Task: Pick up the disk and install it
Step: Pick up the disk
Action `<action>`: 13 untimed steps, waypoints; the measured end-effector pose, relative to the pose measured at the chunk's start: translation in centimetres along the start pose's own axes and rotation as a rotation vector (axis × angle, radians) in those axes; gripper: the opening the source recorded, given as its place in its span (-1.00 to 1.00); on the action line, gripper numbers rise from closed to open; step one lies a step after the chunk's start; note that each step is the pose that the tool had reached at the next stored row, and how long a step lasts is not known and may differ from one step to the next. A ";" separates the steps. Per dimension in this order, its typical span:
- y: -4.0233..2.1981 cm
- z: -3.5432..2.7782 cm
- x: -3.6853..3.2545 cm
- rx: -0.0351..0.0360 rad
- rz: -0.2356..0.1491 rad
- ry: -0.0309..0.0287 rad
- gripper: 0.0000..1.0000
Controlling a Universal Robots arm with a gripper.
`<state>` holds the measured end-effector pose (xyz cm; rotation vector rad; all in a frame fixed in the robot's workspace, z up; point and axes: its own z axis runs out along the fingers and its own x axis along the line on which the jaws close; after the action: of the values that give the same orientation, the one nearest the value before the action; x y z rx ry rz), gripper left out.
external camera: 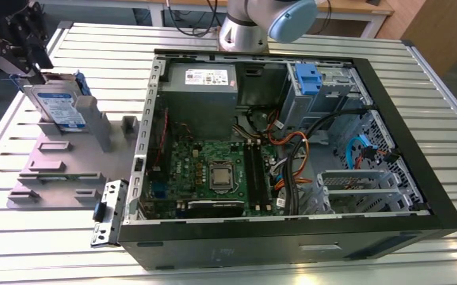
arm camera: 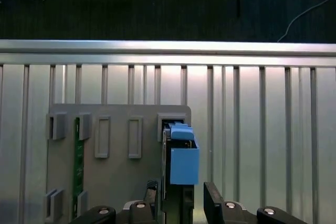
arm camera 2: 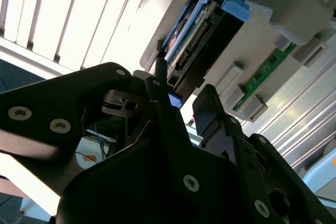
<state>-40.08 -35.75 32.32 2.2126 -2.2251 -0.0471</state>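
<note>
Your disk (external camera: 57,105) stands on edge in the grey fixture (external camera: 54,178), at the upper left of the exterior view's frame. The fixture sits on the slatted surface (external camera: 46,249), right beside the open computer case (external camera: 442,193). The gripper (external camera: 24,59) hangs just over the disk's upper end.

In the first wrist view you look along the disk's thin edge. Its blue carrier (arm camera: 184,163) and metal body run straight into the gap, with one of the fingers (arm camera: 211,196) on each flat face. So the long axis points up toward the wrist and the thin dimension lies across the jaws, which is how a pinch wants it.

The jaws look released. A sliver of space shows beside one finger, though the other side is too shadowed to rule out contact. I judge that you are gripping nothing yet.
</note>
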 end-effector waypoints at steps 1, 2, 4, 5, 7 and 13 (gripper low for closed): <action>0.04 0.04 0.00 0.0000 -0.001 0.0000 -0.06; 0.08 0.07 0.00 -0.0001 -0.002 0.0001 -0.06; 0.12 0.15 0.01 -0.0001 -0.004 0.0001 -0.06; 0.14 0.23 0.01 0.0000 -0.004 0.0001 -0.06; 0.16 0.37 0.01 -0.0001 -0.006 0.0002 -0.06; 0.22 0.76 -0.02 -0.0003 -0.015 0.0004 -0.06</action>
<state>-40.32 -35.71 31.56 2.2289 -2.2084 -0.0470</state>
